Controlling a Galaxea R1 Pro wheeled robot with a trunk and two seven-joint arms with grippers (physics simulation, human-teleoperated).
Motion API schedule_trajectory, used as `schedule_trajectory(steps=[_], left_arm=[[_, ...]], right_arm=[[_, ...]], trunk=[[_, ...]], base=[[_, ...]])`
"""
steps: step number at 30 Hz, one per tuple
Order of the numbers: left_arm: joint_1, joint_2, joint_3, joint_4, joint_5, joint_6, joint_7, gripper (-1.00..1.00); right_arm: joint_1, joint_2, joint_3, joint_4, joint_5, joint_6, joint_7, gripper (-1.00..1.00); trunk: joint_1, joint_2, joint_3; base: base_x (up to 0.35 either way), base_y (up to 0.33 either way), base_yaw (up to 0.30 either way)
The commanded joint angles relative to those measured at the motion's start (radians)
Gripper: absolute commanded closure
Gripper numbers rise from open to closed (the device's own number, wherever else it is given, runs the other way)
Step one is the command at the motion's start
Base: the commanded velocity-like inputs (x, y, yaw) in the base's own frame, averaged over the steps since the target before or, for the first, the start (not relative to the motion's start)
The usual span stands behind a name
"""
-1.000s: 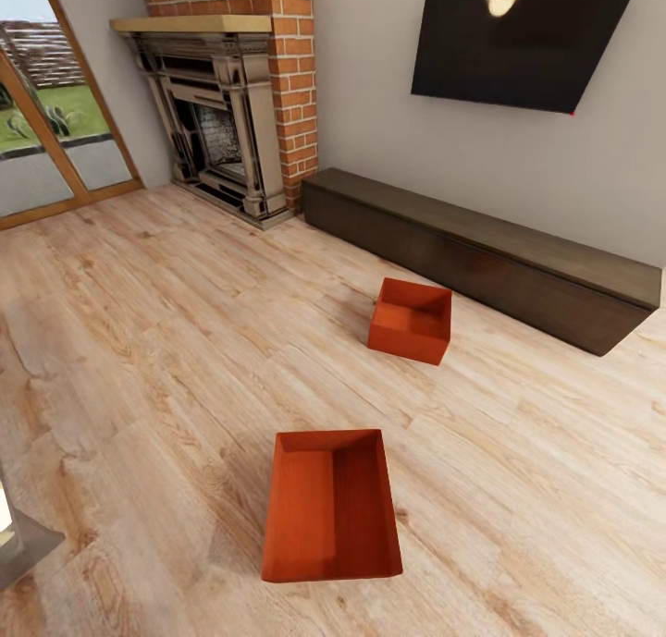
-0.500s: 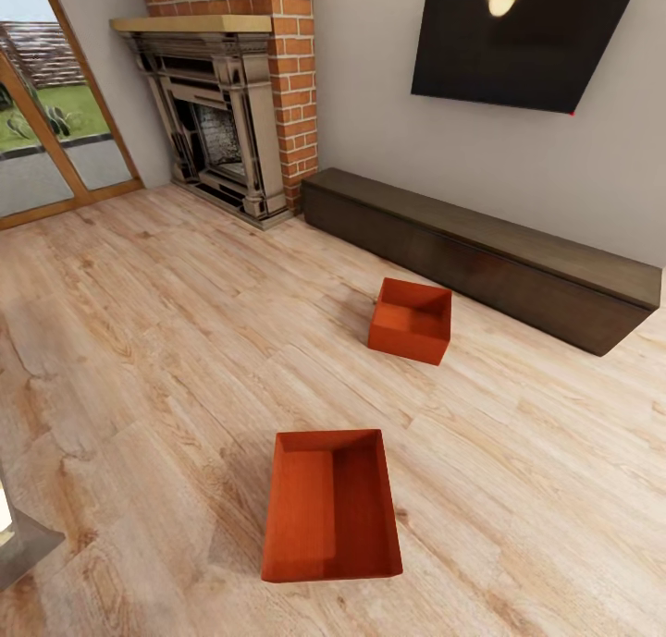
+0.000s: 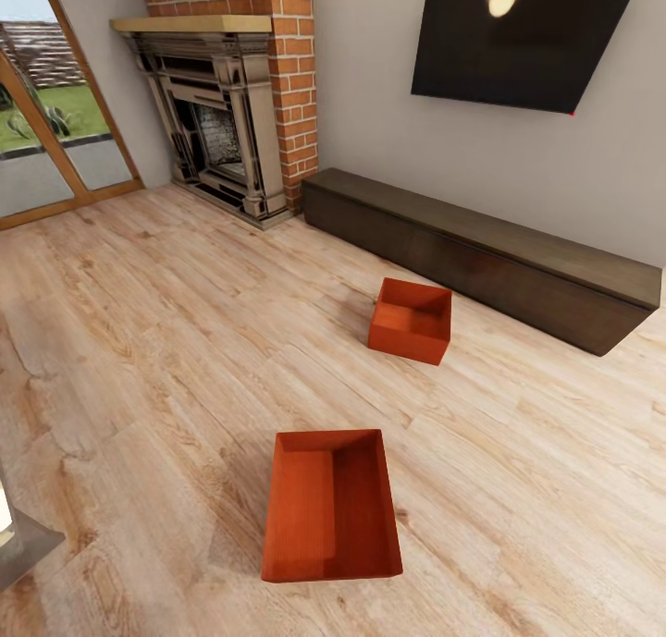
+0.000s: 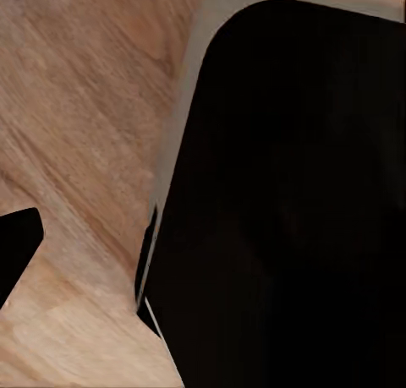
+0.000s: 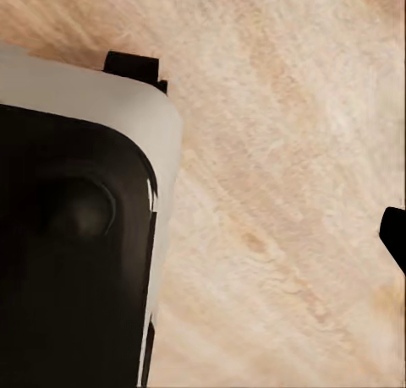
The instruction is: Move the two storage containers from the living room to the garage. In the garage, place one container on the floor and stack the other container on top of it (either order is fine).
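Both bins are on the wood floor (image 3: 139,341) of the living room: the near bin (image 3: 331,506) just ahead of the robot, the far bin (image 3: 411,320) beside the low cabinet (image 3: 481,253). The fingers of both arms are spread, not pressed together. A risk, I think: a low reach may push the light, open bin and make it slide or tip. Compared with one second ago, nothing differs.

The light wood plank floor (image 3: 139,341) carries two orange-red storage containers, well apart. The near container (image 3: 331,508) sits open side up, near the view's lower edge. The far container (image 3: 411,321) rests farther right, just in front of a long dark low cabinet (image 3: 481,253) standing on the planks along the far wall.
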Motion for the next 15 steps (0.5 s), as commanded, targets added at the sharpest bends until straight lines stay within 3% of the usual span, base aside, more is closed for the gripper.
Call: schedule_trajectory(steps=[1, 5, 12, 14, 15], left_arm=[[0.000, 0.023, 0.001, -0.065, 0.005, 0.001, 0.027, -1.00], [-0.005, 0.046, 0.001, -0.101, 0.009, 0.016, 0.082, -1.00], [-0.147, 0.058, 0.002, -0.099, 0.013, 0.145, 0.138, -1.00], [-0.217, 0.059, 0.002, -0.079, 0.013, 0.174, 0.142, -1.00], [-0.296, 0.058, 0.002, -0.037, 0.014, 0.186, 0.146, -1.00]], right_arm=[[0.003, -0.001, 0.002, -0.097, -0.043, 0.078, -0.063, -1.00], [-0.010, -0.003, -0.008, -0.153, -0.086, 0.141, -0.106, -1.00], [-0.172, -0.042, -0.026, -0.161, -0.110, 0.129, -0.174, -1.00], [-0.261, -0.051, -0.029, -0.112, -0.113, 0.087, -0.188, -1.00], [-0.363, -0.049, -0.029, -0.030, -0.108, 0.018, -0.193, -1.00]], trunk=[[0.000, 0.000, -0.001], [0.000, 0.000, -0.001], [0.000, 0.000, -0.001], [0.000, 0.000, -0.001], [0.000, 0.000, -0.001]], base=[[0.000, 0.000, 0.000], [0.000, 0.000, 0.000], [0.000, 0.000, 0.000], [0.000, 0.000, 0.000], [0.000, 0.000, 0.000]])
